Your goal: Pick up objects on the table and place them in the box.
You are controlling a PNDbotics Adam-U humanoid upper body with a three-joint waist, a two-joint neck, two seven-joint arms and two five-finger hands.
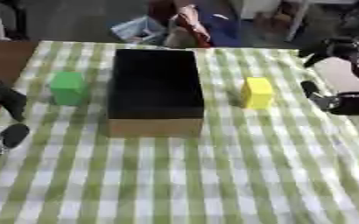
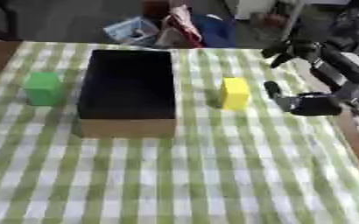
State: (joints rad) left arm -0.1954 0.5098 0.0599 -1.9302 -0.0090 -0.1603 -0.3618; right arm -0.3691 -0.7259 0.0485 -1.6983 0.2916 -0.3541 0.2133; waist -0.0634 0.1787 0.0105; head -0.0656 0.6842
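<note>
An open cardboard box [image 1: 153, 127] with a dark inside stands in the middle of the checked table. A green block [image 1: 67, 88] stands upright to its left. A yellow block [image 1: 257, 92] stands upright to its right. My right hand [image 2: 305, 104] hovers just right of the yellow block, apart from it, with a finger pointing toward the block and nothing held. At the left edge my left hand [image 1: 9, 114] shows only in part, left of the green block, holding nothing.
A green and white checked cloth [image 1: 213, 175] covers the table, and its near half is bare. Clutter lies on the floor beyond the table's far edge. Brown table edge shows at the far left.
</note>
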